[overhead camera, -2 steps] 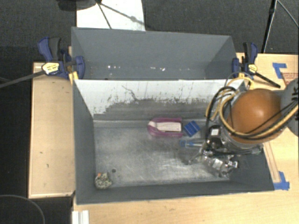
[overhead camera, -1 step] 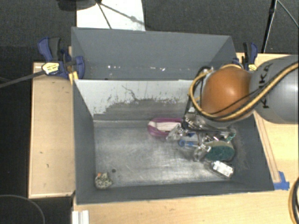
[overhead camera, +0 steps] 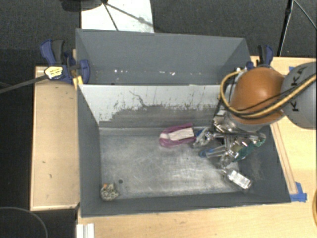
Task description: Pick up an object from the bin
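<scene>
Starting at the left, the bin (overhead camera: pixel 148 170) shows a scuffed grey floor, and in its front left corner lies a small mottled lump (overhead camera: pixel 109 192), greenish and brown, close to both walls and well apart from everything else. Further right, near the back wall and a little right of the middle, a purple and white pouch (overhead camera: pixel 177 135) lies flat with its long side running across the bin. Just beside its right end sits the tool (overhead camera: pixel 224 145), low over a small heap (overhead camera: pixel 229 150) on the right side of the floor. A blue piece (overhead camera: pixel 207 152) pokes out on the heap's left and a green piece (overhead camera: pixel 249 152) on its right, and the tool's metal parts overlap both. Whether the tool is open or closed I cannot tell, as its parts merge with the heap below, and I cannot tell if it grips anything. In front of the heap, towards the near wall, a silvery white packet (overhead camera: pixel 238 179) lies tilted on the floor, near the heap. Above the tool sits the round orange cover (overhead camera: pixel 255 95) with dark cables looped around it, and the arm (overhead camera: pixel 303 100) runs off to the right over the bin's rim.
</scene>
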{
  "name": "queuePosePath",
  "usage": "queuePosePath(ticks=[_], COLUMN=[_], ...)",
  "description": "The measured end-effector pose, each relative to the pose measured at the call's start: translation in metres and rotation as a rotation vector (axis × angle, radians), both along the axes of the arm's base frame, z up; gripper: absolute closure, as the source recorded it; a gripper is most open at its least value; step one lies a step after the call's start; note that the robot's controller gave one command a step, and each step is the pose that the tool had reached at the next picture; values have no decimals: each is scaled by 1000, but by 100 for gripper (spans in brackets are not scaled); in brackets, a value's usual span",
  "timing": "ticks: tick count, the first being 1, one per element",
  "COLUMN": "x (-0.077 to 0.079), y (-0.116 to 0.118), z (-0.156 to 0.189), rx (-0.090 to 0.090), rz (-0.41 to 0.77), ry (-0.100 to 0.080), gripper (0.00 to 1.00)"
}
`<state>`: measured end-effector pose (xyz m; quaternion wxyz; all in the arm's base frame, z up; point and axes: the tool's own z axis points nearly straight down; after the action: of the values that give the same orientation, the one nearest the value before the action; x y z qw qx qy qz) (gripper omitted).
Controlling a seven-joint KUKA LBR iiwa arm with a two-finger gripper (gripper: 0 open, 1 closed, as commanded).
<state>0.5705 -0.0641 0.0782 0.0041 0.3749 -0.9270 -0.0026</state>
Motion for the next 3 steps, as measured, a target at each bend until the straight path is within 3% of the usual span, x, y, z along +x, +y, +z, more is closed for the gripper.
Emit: queuePosePath(ticks=[1,2,3], x=[10,11,5], y=[-66,-67,-62], z=[-2,-1,120], rx=[7,1,-3], rz=[121,120,99], ry=[-3,-5,-20], gripper=[0,100,100])
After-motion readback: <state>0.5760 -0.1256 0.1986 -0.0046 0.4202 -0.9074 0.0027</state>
